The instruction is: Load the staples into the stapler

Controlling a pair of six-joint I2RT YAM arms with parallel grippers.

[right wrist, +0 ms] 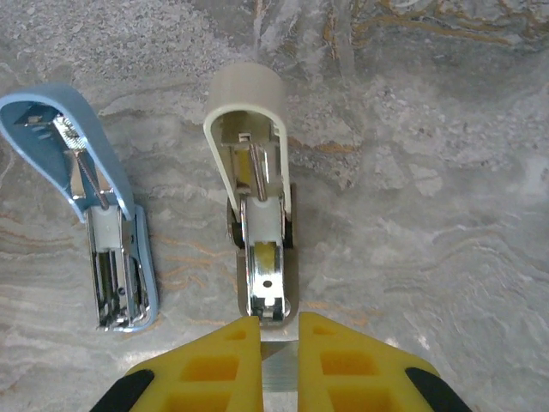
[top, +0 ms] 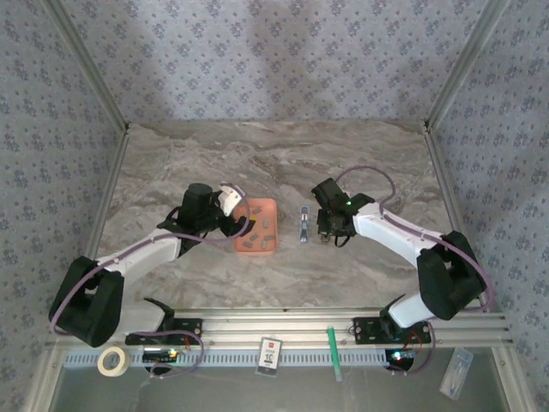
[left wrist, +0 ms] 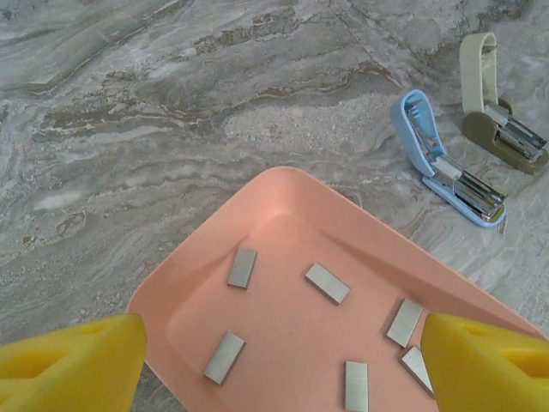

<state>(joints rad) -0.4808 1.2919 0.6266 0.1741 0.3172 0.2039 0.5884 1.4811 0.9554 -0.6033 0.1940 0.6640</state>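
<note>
The light-blue mini stapler [top: 304, 225] lies near the middle of the marble-patterned tabletop [top: 283, 154], a little right of centre, its length running from the far edge toward the near edge. In the right wrist view the stapler [right wrist: 107, 240] is open. Its blue lid is swung back flat and its silver rail is bare.

Just beside it, on its right and parallel to it, lies a beige stapler [right wrist: 257, 215], open in the same way. The left wrist view shows the pair apart from each other, light-blue stapler [left wrist: 446, 167] nearer the tray and beige stapler [left wrist: 502, 120] beyond it.

The right gripper [right wrist: 279, 343] hangs low at the rail end of the beige stapler. Its yellow fingers [right wrist: 232, 360] are pinched on a short grey staple strip [right wrist: 279, 378]. I cannot tell whether the strip touches the rail. From above, the right gripper [top: 324, 230] sits just right of the light-blue stapler.

Left of the stapler stands the flat orange tray [top: 257, 202], just left of centre on the tabletop. Six staples [left wrist: 327, 283] lie scattered flat on the floor of the tray [left wrist: 214, 249], none touching another. The left gripper [left wrist: 283, 330] hovers over the tray's left edge with its yellow fingers spread wide and nothing between them. From above, the left gripper [top: 238, 221] is at that same edge.
</note>
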